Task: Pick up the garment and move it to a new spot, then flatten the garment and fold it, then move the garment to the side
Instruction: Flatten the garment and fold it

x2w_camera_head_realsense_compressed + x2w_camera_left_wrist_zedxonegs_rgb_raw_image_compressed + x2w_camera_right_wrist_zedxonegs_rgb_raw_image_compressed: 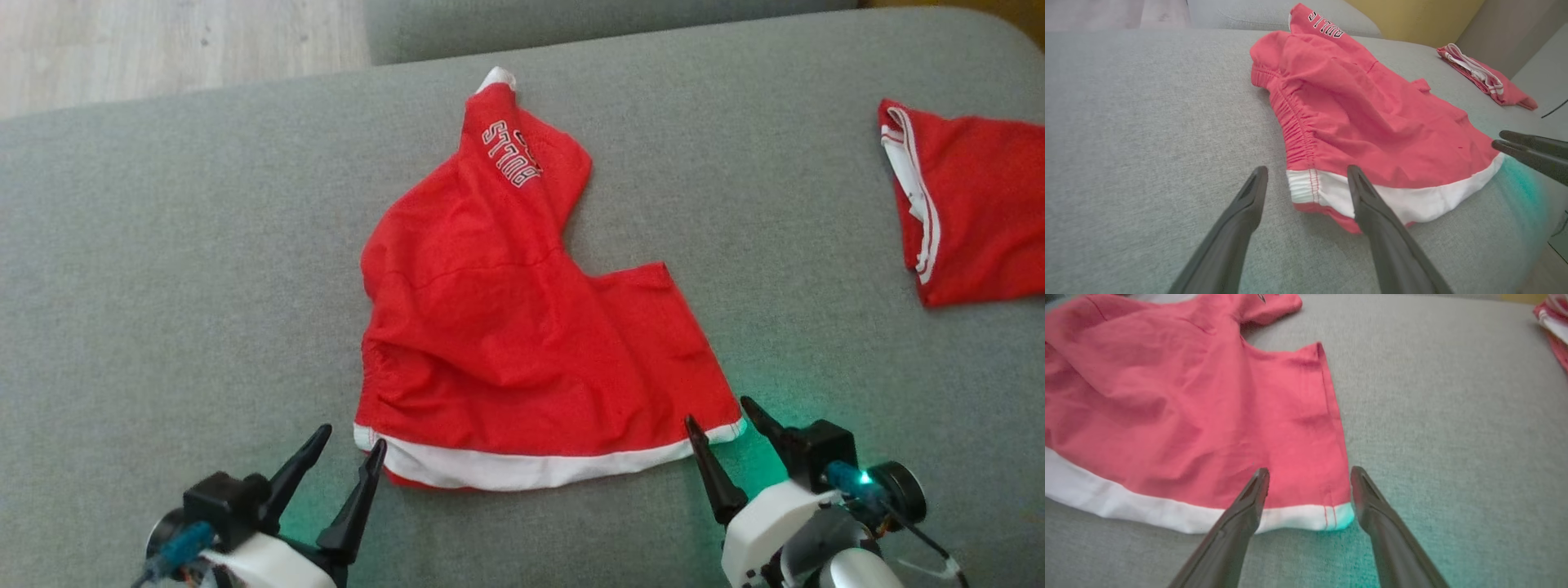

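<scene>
Garment (522,327), red shorts, lies mid sofa cushion (163,286); white band (522,469) nearest us, far leg twisted over. Left gripper (354,434) spread wide, holding nothing, band's left corner showing between its fingers. Right gripper (717,409) same: wide, empty, at band's right corner. Risks as we judge them:
- finger rides over cloth, pinches top layer only, shorts gape on lift
- tips dig into cushion weave
- uneven grabs leave twisted leg bunched

Second red garment (971,212) well apart.

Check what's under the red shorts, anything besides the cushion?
The grey cushion shows all around the red shorts. Below the white band a red lower layer peeks out. Anything beneath the cloth's middle is covered, so I cannot tell.
</scene>
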